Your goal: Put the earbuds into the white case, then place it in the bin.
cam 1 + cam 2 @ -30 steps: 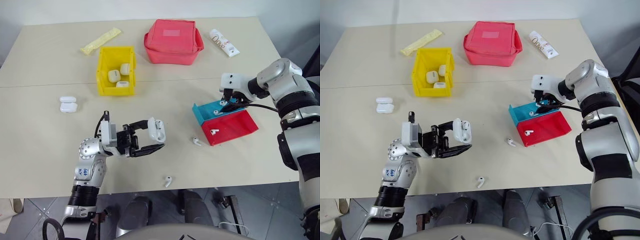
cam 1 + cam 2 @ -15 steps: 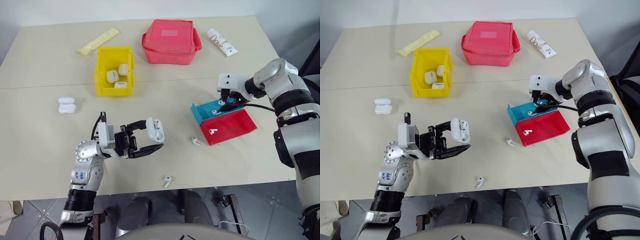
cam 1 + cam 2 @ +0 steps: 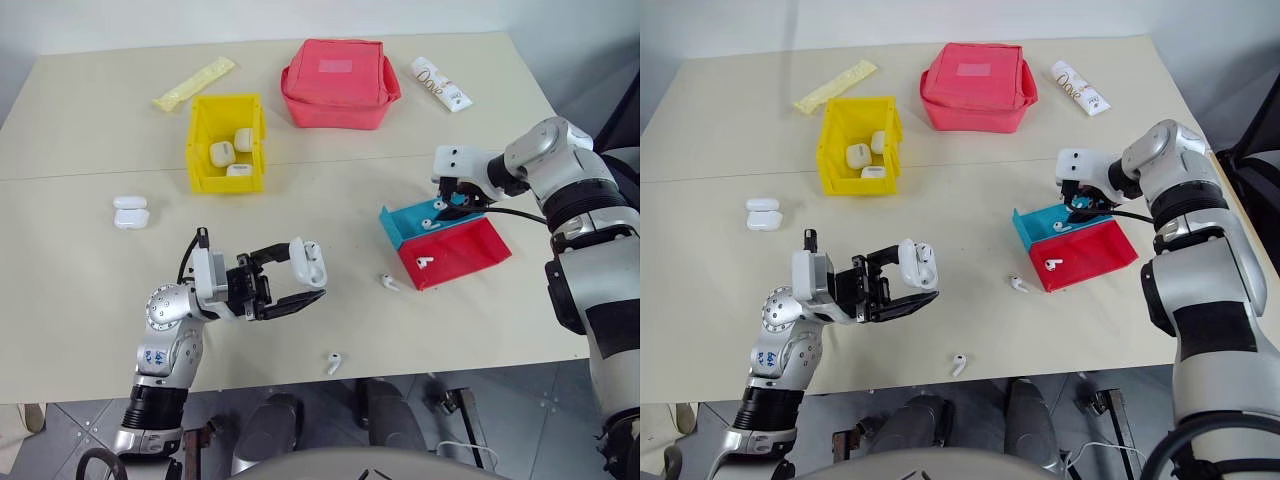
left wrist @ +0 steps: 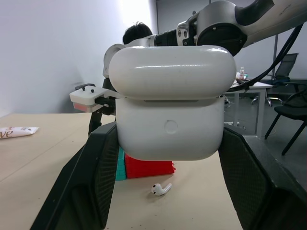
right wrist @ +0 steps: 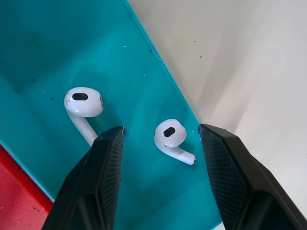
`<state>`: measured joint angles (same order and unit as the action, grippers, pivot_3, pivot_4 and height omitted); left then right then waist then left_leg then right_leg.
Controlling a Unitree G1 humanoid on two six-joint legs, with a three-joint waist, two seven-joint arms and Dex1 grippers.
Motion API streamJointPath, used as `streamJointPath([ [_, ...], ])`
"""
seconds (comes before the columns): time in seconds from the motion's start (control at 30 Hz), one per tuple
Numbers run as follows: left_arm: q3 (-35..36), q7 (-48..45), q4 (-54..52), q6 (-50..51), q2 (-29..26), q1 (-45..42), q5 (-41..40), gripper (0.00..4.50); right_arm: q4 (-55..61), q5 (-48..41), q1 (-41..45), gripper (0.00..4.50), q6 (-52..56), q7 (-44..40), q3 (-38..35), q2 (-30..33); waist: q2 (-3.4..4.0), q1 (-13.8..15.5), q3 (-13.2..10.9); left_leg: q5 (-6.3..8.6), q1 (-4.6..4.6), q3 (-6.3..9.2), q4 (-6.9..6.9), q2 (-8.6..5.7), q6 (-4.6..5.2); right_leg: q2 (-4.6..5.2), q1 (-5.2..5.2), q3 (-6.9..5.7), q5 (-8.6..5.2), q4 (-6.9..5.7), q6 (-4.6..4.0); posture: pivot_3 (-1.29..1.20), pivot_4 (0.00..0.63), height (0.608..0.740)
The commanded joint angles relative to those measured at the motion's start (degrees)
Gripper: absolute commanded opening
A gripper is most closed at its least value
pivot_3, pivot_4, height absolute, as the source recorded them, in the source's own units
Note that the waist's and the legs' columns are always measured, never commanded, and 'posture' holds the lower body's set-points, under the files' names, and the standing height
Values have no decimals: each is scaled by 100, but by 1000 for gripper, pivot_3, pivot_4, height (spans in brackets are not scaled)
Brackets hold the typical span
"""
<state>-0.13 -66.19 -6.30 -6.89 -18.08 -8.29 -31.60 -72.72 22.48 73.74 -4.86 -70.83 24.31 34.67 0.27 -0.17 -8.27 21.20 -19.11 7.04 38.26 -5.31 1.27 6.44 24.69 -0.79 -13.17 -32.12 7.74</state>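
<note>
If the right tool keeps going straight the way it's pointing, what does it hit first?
Most likely the earbud lying between its open fingers, then the teal floor of the tray under it. How far off it hangs is unclear. A second earbud lies just beside that line.

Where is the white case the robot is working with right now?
The white case is clamped in the left gripper, held above the table's near left part, with its lid ajar. Its nearest neighbour is a loose earbud lying to its right.
</note>
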Motion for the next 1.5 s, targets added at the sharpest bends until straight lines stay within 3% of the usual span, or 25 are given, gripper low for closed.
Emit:
streamJointPath([
  [0.03,27,41,-299,-18,-42,52,-119,2756,-48,55,113,2158,-6,-5,-67,-5,0,0,0,0,0,0,0,0,0,0,0,0,0,0,0,0,150,740],
  [0.23,24,76,-307,-32,-50,75,-113,2756,-64,69,99,440,3,-2,-88,-23,0,1,0,0,1,0,1,0,0,0,0,0,0,-1,0,0,150,740],
  [0.63,-18,-5,-53,-50,8,-133,-109,2756,300,-362,212,440,31,-198,-607,183,3,1,-1,0,1,-1,1,-1,0,1,0,1,0,-2,0,0,150,740],
  [0.73,-28,-119,171,-108,71,-275,-125,2756,1254,-881,-94,440,544,-796,-1016,379,7,18,-4,0,0,-1,1,-2,0,2,1,0,0,-2,0,0,150,740],
  [0.8,-49,-227,388,-159,127,-422,-117,2756,2701,-1421,-708,440,1449,-1033,-1435,553,4,34,1,0,-1,1,3,-2,0,2,-1,-2,0,-2,0,0,150,740],
  [0.93,-74,-444,941,-300,273,-807,-60,2756,5905,-2543,-1978,440,4163,-843,-2319,667,1,117,3,2,-7,15,16,-1,-1,4,-8,-15,0,0,0,0,150,740],
  [1.03,-103,-701,1453,-437,371,-1192,-29,2756,8630,-3703,-2916,440,7007,-143,-3472,207,5,187,1,3,-14,17,27,2,-4,5,-4,-13,1,-4,2,0,150,740],
  [1.17,-83,-990,2185,-678,512,-1719,56,2756,10685,-4402,-3409,440,9336,626,-4507,-726,-8,218,11,8,-15,22,46,1,-8,4,-6,-14,0,-18,0,0,150,740],
  [1.4,-66,-1550,3380,-1128,748,-2529,157,2756,12128,-6244,-4217,440,9736,2592,-5754,-2692,-17,287,16,14,-12,19,61,-9,-1,4,-1,-9,-1,-44,-2,0,150,740],
  [1.5,-45,-1728,3743,-1235,849,-2774,180,2756,12267,-7070,-4394,440,9736,3597,-6014,-3186,-18,268,17,13,-12,13,63,-15,2,8,7,-6,-1,-57,-2,0,150,740],
])
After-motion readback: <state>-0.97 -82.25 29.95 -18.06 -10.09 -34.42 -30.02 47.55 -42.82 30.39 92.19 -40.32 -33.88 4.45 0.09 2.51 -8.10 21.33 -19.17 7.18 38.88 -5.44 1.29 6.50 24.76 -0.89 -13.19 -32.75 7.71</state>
